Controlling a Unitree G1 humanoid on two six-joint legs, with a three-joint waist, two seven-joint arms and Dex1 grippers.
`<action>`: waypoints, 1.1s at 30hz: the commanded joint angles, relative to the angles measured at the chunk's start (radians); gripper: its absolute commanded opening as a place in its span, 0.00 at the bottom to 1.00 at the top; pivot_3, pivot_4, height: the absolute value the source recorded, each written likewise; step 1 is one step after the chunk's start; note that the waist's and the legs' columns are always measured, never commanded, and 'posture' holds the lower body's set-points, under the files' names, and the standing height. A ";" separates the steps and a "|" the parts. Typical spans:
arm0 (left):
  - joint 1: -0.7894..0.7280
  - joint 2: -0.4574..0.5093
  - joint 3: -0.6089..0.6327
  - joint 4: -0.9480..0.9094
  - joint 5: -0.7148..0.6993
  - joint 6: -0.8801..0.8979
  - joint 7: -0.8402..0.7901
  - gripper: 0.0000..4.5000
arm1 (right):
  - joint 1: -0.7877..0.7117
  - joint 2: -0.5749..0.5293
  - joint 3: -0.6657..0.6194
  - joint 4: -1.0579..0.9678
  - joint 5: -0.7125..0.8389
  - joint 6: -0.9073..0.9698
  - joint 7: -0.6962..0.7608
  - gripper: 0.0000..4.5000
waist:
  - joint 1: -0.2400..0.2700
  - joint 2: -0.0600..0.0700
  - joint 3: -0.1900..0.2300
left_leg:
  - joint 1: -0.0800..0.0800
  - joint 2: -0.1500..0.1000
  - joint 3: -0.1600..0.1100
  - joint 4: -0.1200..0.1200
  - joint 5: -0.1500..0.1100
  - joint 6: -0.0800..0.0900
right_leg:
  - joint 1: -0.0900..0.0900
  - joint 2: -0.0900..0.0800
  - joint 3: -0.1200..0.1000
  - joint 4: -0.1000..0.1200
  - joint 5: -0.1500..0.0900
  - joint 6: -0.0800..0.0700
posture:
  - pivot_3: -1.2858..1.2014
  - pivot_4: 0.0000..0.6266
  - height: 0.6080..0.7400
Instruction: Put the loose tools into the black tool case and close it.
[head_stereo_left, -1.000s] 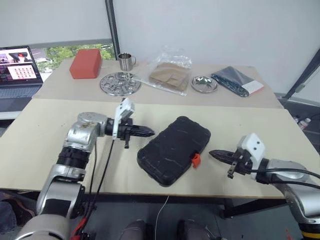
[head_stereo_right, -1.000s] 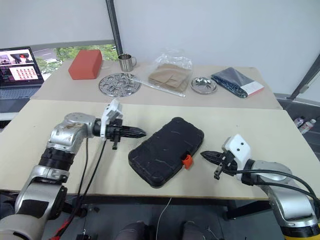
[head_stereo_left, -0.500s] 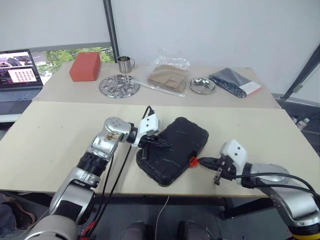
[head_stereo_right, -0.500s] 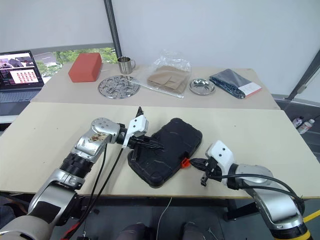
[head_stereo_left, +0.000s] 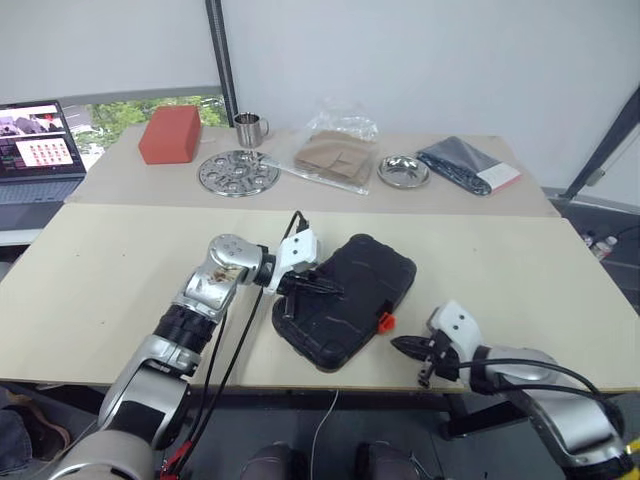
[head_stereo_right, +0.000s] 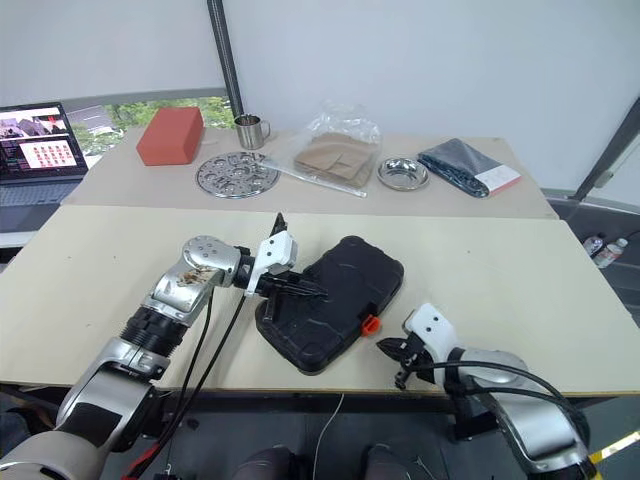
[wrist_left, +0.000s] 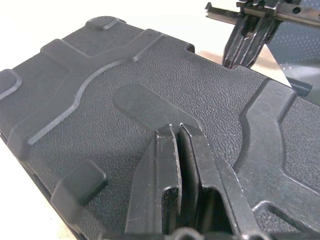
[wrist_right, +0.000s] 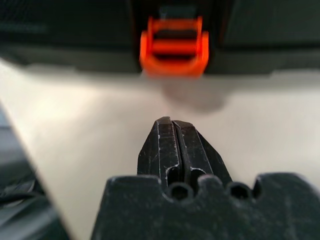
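Note:
The black tool case (head_stereo_left: 350, 295) lies closed on the near table, tilted, with its orange latch (head_stereo_left: 384, 322) on the side facing my right arm. My left gripper (head_stereo_left: 328, 287) is shut and rests on the lid's left part; the left wrist view shows its fingers (wrist_left: 172, 150) pressed onto the textured lid (wrist_left: 100, 100). Down near the table's front edge my right gripper (head_stereo_left: 398, 345) is shut, pointing at the latch (wrist_right: 174, 46) from a short gap. The loose tools are out of view.
On the far table stand a red box (head_stereo_left: 170, 130), a metal cup (head_stereo_left: 247, 128), a round perforated metal plate (head_stereo_left: 238, 172), plastic bags with brown paper (head_stereo_left: 335, 150), a steel bowl (head_stereo_left: 403, 170) and a dark packet (head_stereo_left: 468, 163). A laptop (head_stereo_left: 35, 150) sits far left.
My left gripper swung right from the bare table onto the case lid. The right gripper moved left and down toward the latch at the table's front edge.

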 joint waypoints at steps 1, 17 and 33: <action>0.010 -0.007 -0.060 0.048 0.075 -0.015 0.001 0.06 | -0.032 0.039 0.023 0.026 -0.028 -0.026 -0.028 0.00 | 0.000 0.000 -0.001 | 0.000 0.000 0.000 0.000 0.000 0.000 | 0.000 0.000 0.000 0.000 0.000 0.000 | 0.52 0.24 0.95; 0.002 -0.024 -0.146 0.200 0.258 -0.329 0.037 0.06 | -0.179 0.100 -0.090 -0.097 0.133 0.121 -0.021 0.00 | -0.013 0.001 -0.004 | 0.001 0.002 0.001 0.000 0.000 -0.001 | -0.001 -0.001 0.000 0.000 0.001 0.000 | 0.52 0.24 0.95; 0.109 0.302 0.220 -0.072 -0.116 0.215 -0.141 0.52 | 0.017 -0.223 -0.467 -0.161 0.329 0.163 0.306 0.40 | -0.028 0.007 -0.010 | 0.001 0.002 0.002 -0.002 0.001 0.010 | -0.001 0.000 0.000 0.000 0.000 0.001 | 0.52 0.24 0.95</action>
